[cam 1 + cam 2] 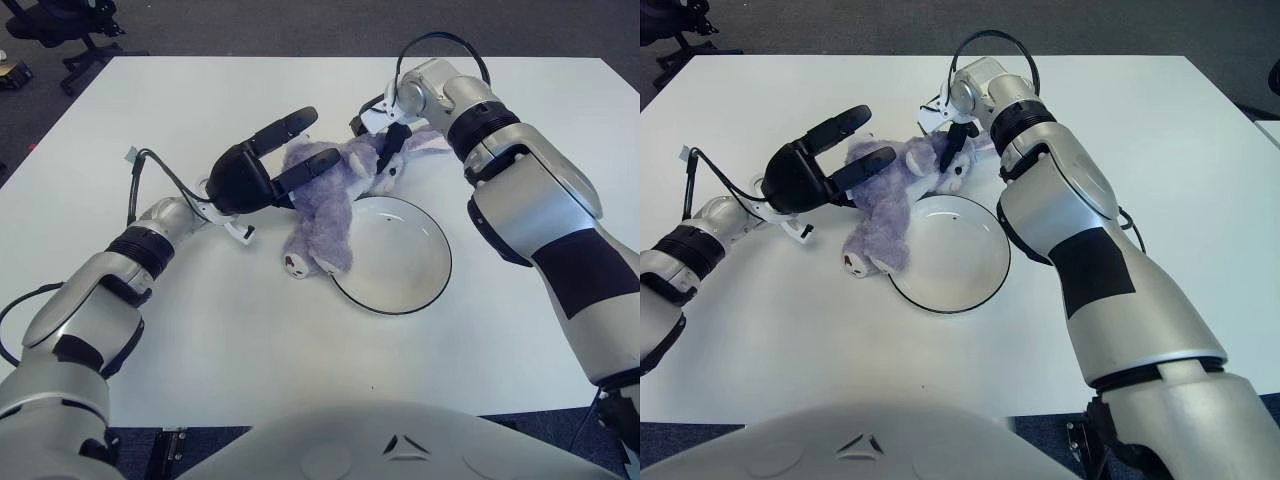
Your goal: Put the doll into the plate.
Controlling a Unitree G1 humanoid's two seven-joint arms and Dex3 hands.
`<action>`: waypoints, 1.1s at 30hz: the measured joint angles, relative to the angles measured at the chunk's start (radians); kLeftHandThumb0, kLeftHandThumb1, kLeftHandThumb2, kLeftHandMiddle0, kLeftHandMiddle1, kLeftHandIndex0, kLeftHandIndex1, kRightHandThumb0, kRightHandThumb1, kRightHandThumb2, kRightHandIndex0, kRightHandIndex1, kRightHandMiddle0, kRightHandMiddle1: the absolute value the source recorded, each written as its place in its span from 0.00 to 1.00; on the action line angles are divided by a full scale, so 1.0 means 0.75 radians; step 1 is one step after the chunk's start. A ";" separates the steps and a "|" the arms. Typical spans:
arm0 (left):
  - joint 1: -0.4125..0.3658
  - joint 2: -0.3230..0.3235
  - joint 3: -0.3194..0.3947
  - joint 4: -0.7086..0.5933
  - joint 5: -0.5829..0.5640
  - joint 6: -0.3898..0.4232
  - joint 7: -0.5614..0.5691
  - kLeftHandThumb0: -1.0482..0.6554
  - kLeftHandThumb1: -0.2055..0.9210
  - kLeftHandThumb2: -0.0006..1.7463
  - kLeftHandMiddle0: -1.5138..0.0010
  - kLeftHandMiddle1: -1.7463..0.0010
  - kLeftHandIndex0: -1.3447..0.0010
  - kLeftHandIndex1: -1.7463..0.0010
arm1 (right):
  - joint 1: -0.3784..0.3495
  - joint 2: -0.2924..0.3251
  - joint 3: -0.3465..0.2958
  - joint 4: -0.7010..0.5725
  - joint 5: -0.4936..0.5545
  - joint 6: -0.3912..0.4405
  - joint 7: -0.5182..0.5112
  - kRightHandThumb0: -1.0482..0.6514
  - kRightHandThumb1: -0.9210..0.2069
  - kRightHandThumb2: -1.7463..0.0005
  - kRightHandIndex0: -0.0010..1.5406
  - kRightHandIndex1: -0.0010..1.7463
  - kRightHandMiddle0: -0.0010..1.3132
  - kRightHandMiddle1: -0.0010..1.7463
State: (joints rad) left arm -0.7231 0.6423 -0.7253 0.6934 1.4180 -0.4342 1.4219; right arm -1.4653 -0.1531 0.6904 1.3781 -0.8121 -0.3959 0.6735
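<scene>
Purple plush doll (325,205) on white counter (200,330), touching plate (392,254) rim. Left robot hand (262,170) spread open against doll; right robot hand (385,140) pinching doll's head.

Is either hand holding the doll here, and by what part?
Both hands touch the doll. The right hand grips its head end, fingers closed on it. The left hand has spread fingers against its body and arm; a firm grip cannot be told.

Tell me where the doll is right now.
The doll lies on the white table at centre, against the plate's left rim, between the left hand and right hand.
</scene>
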 measured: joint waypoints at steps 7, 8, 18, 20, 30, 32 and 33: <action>-0.016 -0.007 -0.018 0.023 -0.009 0.001 -0.009 0.33 0.99 0.00 0.75 0.99 0.73 1.00 | 0.000 -0.002 0.000 0.000 0.000 -0.006 -0.004 0.29 0.00 0.81 0.38 1.00 0.18 0.79; -0.021 -0.010 -0.023 0.030 -0.009 0.001 -0.010 0.34 0.99 0.00 0.72 0.98 0.73 1.00 | 0.000 -0.003 -0.001 0.000 0.000 -0.006 -0.004 0.30 0.00 0.81 0.39 1.00 0.17 0.85; -0.042 -0.027 -0.082 0.074 -0.010 0.010 -0.042 0.37 0.98 0.00 0.63 0.94 0.72 0.99 | 0.003 -0.009 -0.018 0.002 0.004 -0.004 -0.001 0.32 0.00 0.81 0.41 1.00 0.15 0.95; -0.044 -0.027 -0.087 0.074 -0.011 0.010 -0.043 0.37 0.97 0.01 0.70 0.60 0.67 0.97 | 0.005 -0.009 -0.019 0.002 0.004 -0.004 -0.001 0.32 0.00 0.81 0.41 1.00 0.15 0.94; -0.093 -0.026 -0.137 0.066 -0.056 -0.162 -0.089 0.33 1.00 0.04 0.81 0.01 0.71 0.69 | 0.005 -0.010 -0.034 0.003 0.007 0.025 0.019 0.33 0.00 0.81 0.41 1.00 0.16 0.92; -0.095 -0.026 -0.137 0.066 -0.075 -0.190 -0.107 0.32 1.00 0.05 0.81 0.01 0.73 0.65 | 0.005 -0.010 -0.037 0.003 0.007 0.028 0.020 0.33 0.00 0.81 0.41 1.00 0.16 0.92; -0.096 -0.025 -0.137 0.066 -0.087 -0.205 -0.119 0.32 1.00 0.05 0.81 0.00 0.74 0.64 | 0.005 -0.010 -0.037 0.003 0.008 0.029 0.020 0.33 0.00 0.81 0.41 1.00 0.16 0.93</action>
State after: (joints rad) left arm -0.7950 0.6234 -0.8284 0.7429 1.3531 -0.5881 1.3328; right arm -1.4612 -0.1605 0.6623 1.3807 -0.8065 -0.3742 0.6886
